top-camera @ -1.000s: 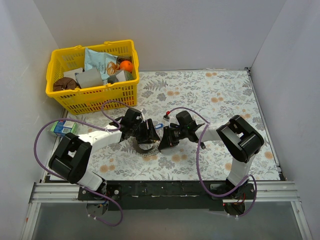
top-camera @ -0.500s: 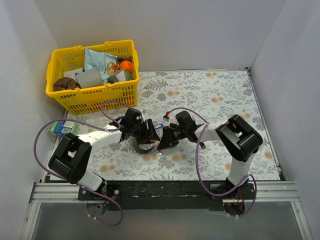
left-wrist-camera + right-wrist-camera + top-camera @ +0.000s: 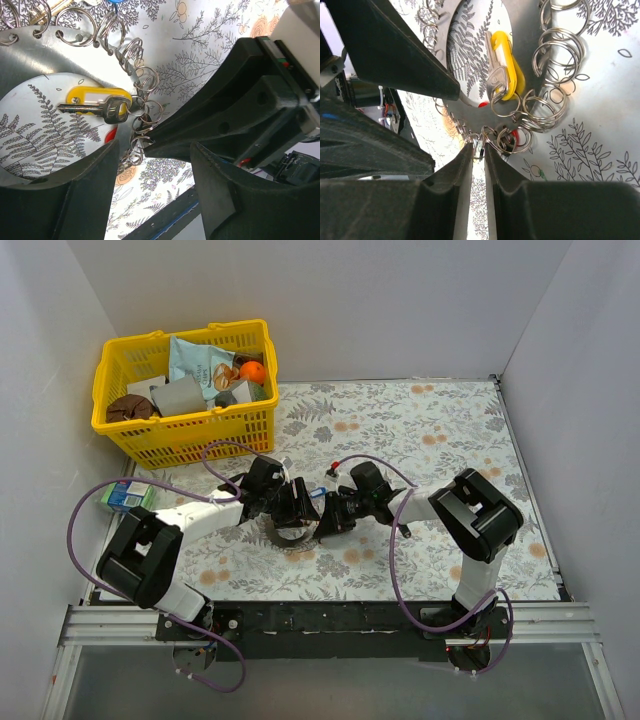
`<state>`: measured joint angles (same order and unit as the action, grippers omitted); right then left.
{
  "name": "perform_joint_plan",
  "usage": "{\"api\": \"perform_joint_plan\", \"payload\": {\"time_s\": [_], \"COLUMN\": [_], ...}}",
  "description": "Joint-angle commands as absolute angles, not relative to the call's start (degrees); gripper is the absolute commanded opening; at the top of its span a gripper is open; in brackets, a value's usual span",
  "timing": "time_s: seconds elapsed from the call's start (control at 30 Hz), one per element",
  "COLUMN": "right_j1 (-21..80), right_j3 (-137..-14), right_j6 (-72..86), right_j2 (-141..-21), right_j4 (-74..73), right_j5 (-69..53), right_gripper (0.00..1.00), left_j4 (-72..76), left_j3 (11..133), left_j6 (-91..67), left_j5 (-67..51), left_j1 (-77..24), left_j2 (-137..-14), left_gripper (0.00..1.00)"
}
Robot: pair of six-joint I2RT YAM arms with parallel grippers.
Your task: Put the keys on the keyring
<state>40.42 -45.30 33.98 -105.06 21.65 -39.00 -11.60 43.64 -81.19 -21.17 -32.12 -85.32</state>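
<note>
The keyring [image 3: 60, 55] is a flat grey ring fringed with small silver split rings, lying on the floral cloth between both arms [image 3: 288, 536]. A yellow-headed key [image 3: 95, 95] [image 3: 514, 70] hangs on one small ring inside it, and a red head [image 3: 111, 135] shows at the rim. A blue key [image 3: 318, 493] lies just beyond. My left gripper [image 3: 155, 167] [image 3: 295, 510] is open, one finger over the rim. My right gripper [image 3: 479, 148] [image 3: 326, 520] pinches a small split ring at the rim [image 3: 525, 45].
A yellow basket [image 3: 185, 432] full of packets and an orange stands at the back left. A small blue-green pack [image 3: 128, 495] lies by the left wall. Purple cables loop over both arms. White walls close in on three sides.
My right gripper has edged slightly left toward the keyring and narrowed its jaws. The left arm and the keyring have stayed put.
</note>
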Motion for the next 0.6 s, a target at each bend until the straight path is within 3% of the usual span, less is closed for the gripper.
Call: {"api": "perform_joint_plan", "payload": {"time_s": [0.0,0.23,0.57], "right_j1": [41.0,41.1,41.2], "right_j3": [-47.2,-47.6,-47.8], "right_j6": [34.7,34.9,32.2], "right_j2": [-106.5,-106.8,-102.1], "right_j4": [23.6,23.4,25.5], "right_j5": [-38.9,-39.1,-41.3], "right_gripper": [0.21,0.02,0.01], "left_j4": [-11.7,-12.0,-14.3], "left_j3": [43.5,43.4,45.0], "left_j6": [-80.7,-80.8,-79.5], "left_j5": [-20.2,-19.6,-17.1], "left_j1": [-32.3,-32.3,-32.3], "left_j2": [-82.1,-81.0,-77.9], "left_gripper": [0.58,0.58,0.58]}}
